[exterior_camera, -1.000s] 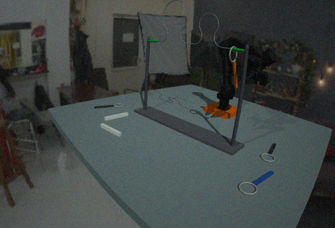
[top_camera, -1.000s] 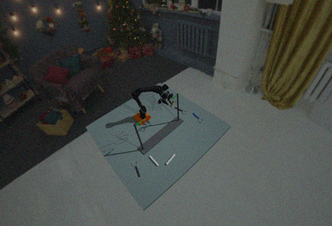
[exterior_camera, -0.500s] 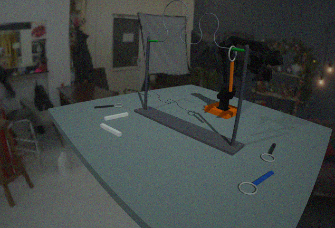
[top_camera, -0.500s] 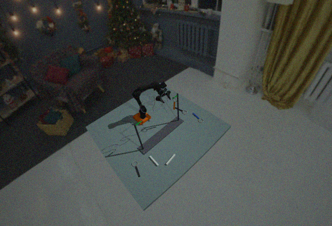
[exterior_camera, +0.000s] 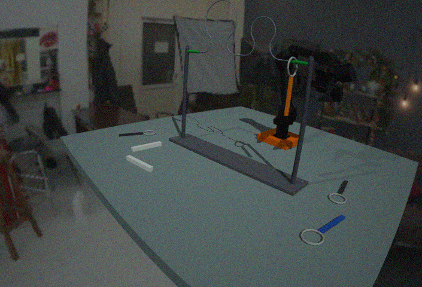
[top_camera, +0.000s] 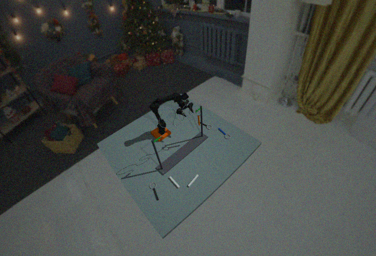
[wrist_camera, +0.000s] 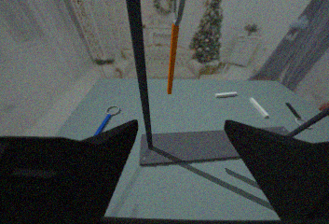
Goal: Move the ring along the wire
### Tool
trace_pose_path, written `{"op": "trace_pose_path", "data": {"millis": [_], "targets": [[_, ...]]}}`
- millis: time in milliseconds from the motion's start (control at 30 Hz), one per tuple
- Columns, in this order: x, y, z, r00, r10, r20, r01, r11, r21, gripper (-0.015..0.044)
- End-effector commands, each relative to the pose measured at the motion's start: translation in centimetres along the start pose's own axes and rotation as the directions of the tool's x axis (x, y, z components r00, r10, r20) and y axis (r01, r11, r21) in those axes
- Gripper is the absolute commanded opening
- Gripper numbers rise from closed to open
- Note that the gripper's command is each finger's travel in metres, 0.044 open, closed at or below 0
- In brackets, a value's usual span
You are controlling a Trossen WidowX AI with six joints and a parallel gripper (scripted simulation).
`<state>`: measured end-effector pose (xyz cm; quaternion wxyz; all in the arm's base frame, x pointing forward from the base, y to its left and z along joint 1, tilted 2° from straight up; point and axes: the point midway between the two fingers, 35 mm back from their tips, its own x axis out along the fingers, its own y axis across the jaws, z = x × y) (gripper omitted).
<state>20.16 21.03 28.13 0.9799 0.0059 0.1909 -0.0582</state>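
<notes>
The arm [top_camera: 165,98] arches up from its orange base [top_camera: 154,133] [exterior_camera: 264,134]; the gripper [top_camera: 186,112] [wrist_camera: 181,124] is raised near one post [top_camera: 201,120] [exterior_camera: 303,121] [wrist_camera: 142,79], jaws wide apart and empty. The ring [exterior_camera: 288,66] hangs at that post's green wire section [top_camera: 198,110] [exterior_camera: 299,63], its orange handle [top_camera: 198,119] [exterior_camera: 288,96] [wrist_camera: 172,60] pointing down, apart from the fingers.

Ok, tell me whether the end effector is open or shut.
Open: in the wrist view, the black end effector has its fingers spread wide apart, with nothing gripped between them.
</notes>
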Motion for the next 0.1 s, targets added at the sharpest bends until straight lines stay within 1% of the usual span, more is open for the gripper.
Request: {"op": "trace_pose_path", "data": {"millis": [0,67], "targets": [[-0.01,-0.02,0.08,1.000,-0.002,0.005,0.002,1.000,0.002,0.0440],[-0.01,-0.02,0.08,1.000,-0.002,0.005,0.002,1.000,0.002,0.0440]]}}
